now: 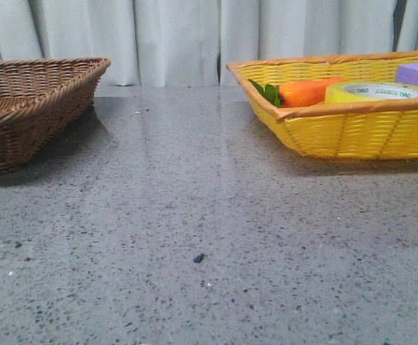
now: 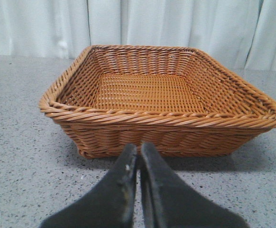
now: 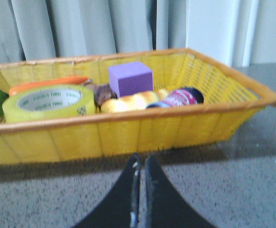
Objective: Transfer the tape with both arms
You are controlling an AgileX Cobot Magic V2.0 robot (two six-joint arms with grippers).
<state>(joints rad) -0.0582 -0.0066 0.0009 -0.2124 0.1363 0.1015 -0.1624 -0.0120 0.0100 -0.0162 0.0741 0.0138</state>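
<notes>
The yellow tape roll [image 1: 378, 93] lies flat in the yellow basket [image 1: 338, 133] at the right, white core with green lettering facing up. It also shows in the right wrist view [image 3: 49, 104], at one end of the basket [image 3: 128, 130]. My right gripper [image 3: 141, 159] is shut and empty, low over the table just outside the basket's near wall. My left gripper [image 2: 139, 148] is shut and empty, just in front of the empty brown wicker basket [image 2: 105, 128]. Neither gripper shows in the front view.
In the yellow basket an orange carrot toy [image 1: 306, 92] with green leaves lies beside the tape, with a purple block [image 3: 130, 78], a yellow bread-like toy [image 3: 131, 101] and a small can [image 3: 180, 98]. The brown basket [image 1: 22, 108] stands at the left. Grey curtains hang behind.
</notes>
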